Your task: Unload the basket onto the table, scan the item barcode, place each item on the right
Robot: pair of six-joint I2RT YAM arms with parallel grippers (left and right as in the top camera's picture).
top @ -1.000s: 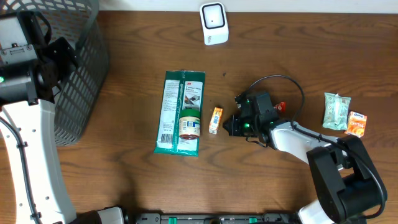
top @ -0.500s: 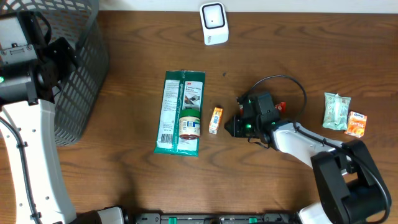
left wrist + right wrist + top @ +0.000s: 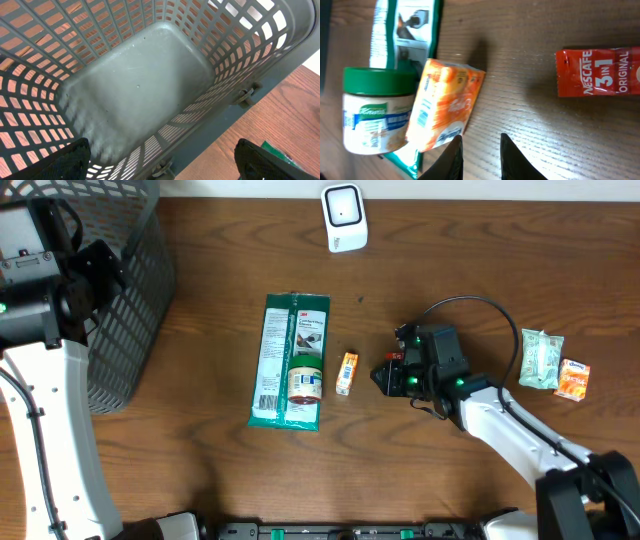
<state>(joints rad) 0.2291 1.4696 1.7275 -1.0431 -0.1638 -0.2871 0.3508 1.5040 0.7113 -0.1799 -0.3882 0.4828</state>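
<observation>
A small orange packet [image 3: 346, 373] stands on its narrow edge on the wooden table, its barcode side up in the right wrist view [image 3: 445, 107]. My right gripper [image 3: 380, 377] sits just to the right of it, fingers pointing at it. Its jaws [image 3: 480, 150] are open a narrow gap with only bare table between them, and the left fingertip is near the packet's corner. The white scanner [image 3: 344, 218] stands at the table's back edge. My left gripper [image 3: 160, 162] hangs wide open over the grey basket [image 3: 150, 75], holding nothing.
A green-lidded jar [image 3: 305, 380] lies on a long green package [image 3: 290, 360] left of the packet. A red Nescafe stick [image 3: 600, 71] lies beside the right arm. A green tissue pack [image 3: 541, 358] and an orange pack [image 3: 572, 378] sit far right. The basket [image 3: 130, 300] fills the left side.
My right gripper has drawn back to the right, away from the orange packet, and its jaws have parted a little. The left arm has not moved.
</observation>
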